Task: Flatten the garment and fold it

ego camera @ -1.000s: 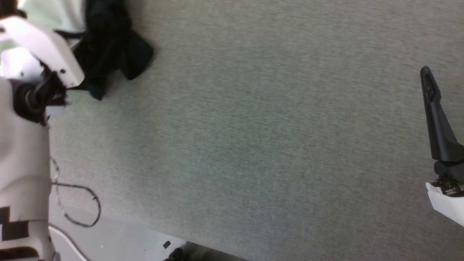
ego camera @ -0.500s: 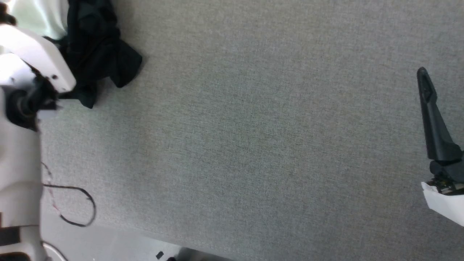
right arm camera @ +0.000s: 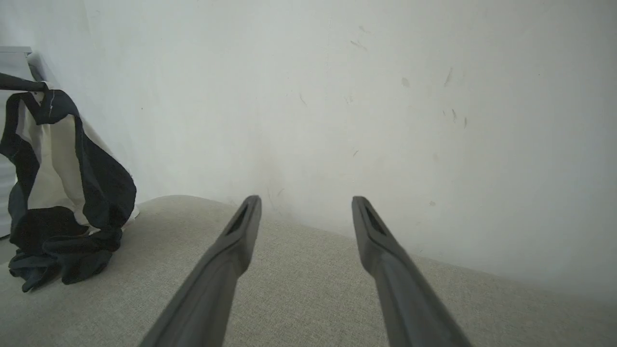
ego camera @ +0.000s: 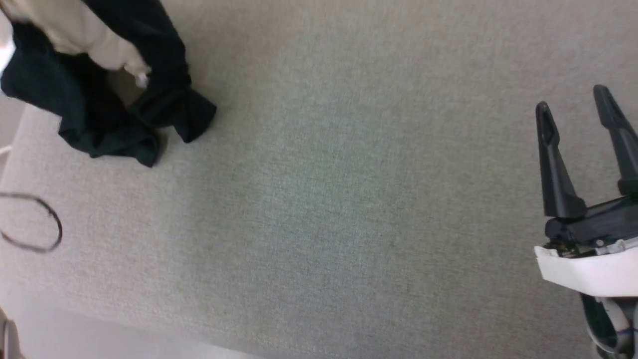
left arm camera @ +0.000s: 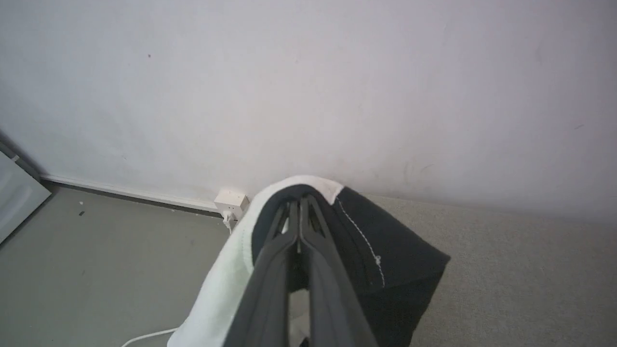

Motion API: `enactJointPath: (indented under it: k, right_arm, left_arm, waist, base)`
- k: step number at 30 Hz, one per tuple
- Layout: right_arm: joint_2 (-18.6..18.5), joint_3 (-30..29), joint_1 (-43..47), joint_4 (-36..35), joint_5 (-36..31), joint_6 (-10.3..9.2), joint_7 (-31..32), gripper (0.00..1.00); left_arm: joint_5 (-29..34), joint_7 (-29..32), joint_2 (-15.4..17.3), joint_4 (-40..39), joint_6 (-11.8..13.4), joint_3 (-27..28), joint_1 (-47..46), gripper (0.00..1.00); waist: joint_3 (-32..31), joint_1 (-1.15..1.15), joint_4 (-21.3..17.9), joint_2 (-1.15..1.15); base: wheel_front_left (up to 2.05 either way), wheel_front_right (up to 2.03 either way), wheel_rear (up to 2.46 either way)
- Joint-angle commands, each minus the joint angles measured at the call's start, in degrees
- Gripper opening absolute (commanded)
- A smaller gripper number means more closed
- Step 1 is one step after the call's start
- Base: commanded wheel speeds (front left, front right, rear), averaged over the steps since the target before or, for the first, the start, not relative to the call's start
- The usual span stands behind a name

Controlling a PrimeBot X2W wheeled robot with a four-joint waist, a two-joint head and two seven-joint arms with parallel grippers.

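Observation:
The garment point(ego camera: 99, 119), white with black sleeves, is bunched at the far left of the grey table point(ego camera: 319, 199). In the left wrist view my left gripper point(left arm camera: 299, 202) is shut on a fold of the garment point(left arm camera: 395, 260), which drapes over both fingers. The right wrist view shows the garment point(right arm camera: 48, 164) hanging from the left gripper point(right arm camera: 42, 87), its lower end resting crumpled on the table. My right gripper point(ego camera: 572, 99) hovers open over the table's right side, far from the cloth, and the right gripper point(right arm camera: 306, 200) holds nothing.
A dark cable loop point(ego camera: 35, 222) shows over the table's left part. A pale wall point(right arm camera: 337, 96) stands right behind the table. A white wall socket point(left arm camera: 231, 202) and grey floor point(left arm camera: 96, 270) lie beyond the left end.
My left gripper has shut on the garment and raised part of it off the table. The head camera has shifted, so the left arm has left that view and both right fingers show.

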Motion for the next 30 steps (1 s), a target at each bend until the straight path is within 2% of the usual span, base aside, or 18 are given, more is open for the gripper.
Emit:
enactJointPath:
  k: [1,6,15,16,24,30]
  right_arm:
    - [0.8,-0.1,0.1,0.9,0.2,-0.11,-0.8,1.0]
    - [3.6,-0.2,1.2,3.9,0.1,-0.11,-3.3,1.0]
    - [6.6,-1.3,2.8,7.1,0.1,-0.11,-6.4,1.0]
    - [6.6,-1.3,2.8,7.1,0.1,-0.11,-6.4,1.0]
    - [7.3,-2.5,3.5,8.9,0.5,-0.11,-7.9,1.0]
    - [7.4,-3.4,3.0,9.7,1.5,-0.11,-8.9,1.0]
  left_arm:
    - [0.7,-0.4,0.3,-1.2,-0.4,-0.6,-2.0,0.0]
    - [1.0,-1.1,-1.4,-3.2,-0.7,-2.5,-7.7,0.0]
    - [-0.3,-1.3,-8.8,-4.9,0.1,-6.6,-19.5,0.0]
    - [-0.3,-1.3,-8.8,-4.9,0.1,-6.6,-19.5,0.0]
    - [-2.0,-2.9,-18.2,-3.9,1.2,-10.4,-29.1,0.0]
    - [-4.0,-4.1,-24.4,-0.3,1.4,-13.8,-31.1,0.0]
  waist:
    - [-5.1,0.01,-1.1,0.0]
    - [-9.8,0.01,-1.9,0.0]
    - [-14.4,0.01,-4.4,0.0]
    - [-14.4,0.01,-4.4,0.0]
    - [-15.3,0.01,-7.3,0.0]
    - [-15.7,0.01,-9.9,0.0]
  base:
    - [0.0,0.0,0.0]
    - [0.0,0.0,0.0]
    - [0.0,0.0,0.0]
    - [0.0,0.0,0.0]
    - [0.0,0.0,0.0]
    - [0.0,0.0,0.0]
